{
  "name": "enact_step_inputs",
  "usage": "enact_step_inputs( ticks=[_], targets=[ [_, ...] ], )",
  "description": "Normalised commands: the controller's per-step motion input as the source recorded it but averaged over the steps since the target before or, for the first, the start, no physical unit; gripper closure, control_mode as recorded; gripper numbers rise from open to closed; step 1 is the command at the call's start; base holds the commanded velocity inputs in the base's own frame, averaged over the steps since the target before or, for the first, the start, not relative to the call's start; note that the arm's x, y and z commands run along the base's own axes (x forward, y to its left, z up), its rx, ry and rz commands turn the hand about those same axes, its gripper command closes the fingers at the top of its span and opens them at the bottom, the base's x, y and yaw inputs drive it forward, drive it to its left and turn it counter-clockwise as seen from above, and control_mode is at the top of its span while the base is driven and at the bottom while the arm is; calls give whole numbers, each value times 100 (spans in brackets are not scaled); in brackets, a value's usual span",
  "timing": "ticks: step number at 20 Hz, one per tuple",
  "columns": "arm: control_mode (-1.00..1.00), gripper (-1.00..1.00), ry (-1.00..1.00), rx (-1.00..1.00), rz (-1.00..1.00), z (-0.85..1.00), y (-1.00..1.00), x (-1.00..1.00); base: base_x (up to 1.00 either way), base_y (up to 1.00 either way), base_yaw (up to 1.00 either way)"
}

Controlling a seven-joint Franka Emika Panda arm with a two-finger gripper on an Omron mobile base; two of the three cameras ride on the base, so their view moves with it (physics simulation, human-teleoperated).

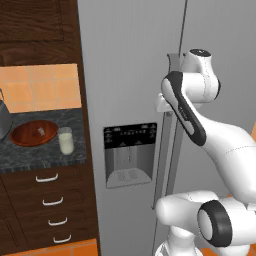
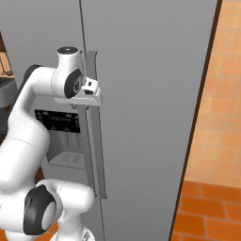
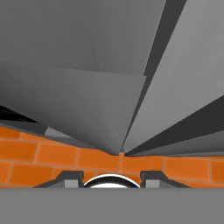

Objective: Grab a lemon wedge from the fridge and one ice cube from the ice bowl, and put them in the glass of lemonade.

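Currently, by item:
Fridge point(image 1: 130, 60): grey, both doors shut; black dispenser recess point(image 1: 129, 155) in the left door; long vertical handles point(image 1: 167, 150) along the centre seam.
Tool point(image 3: 111, 178): up at the door handles near the seam, wrist pressed close to them in both base views; two dark tips at 6 o'clock of the hand view, some way apart, a white rounded thing with a dark rim between them; whether they clasp a handle, cannot tell.
Hand view: looking down along the grey doors to the orange brick floor point(image 3: 52, 159).
Table point(image 1: 45, 155): dark speckled top at 9 o'clock of the left base view, wooden drawers point(image 1: 50, 200) beneath.
Ice bowl point(image 1: 25, 137): reddish-brown, on the table, at 9 o'clock from the glass, just beside it.
Ice cube point(image 1: 41, 131): pale speck inside the bowl.
Glass of lemonade point(image 1: 66, 141): upright on the table, creamy liquid inside, between bowl and fridge.
Lemon wedge: cannot tell where.
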Motion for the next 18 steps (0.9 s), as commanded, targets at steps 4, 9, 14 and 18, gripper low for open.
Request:
enact_step_inputs(
  ticks=[4,9,14,18],
  targets=[
    [-100,-100,1,1,0,-2,-1,-41,0,0,0],
    [-100,-100,5,2,-1,-29,-2,-76,0,0,0],
    [-100,-100,0,3,-1,-44,4,-26,0,0,0],
    [-100,-100,0,7,0,-42,10,-15,0,0,0]
  ],
)
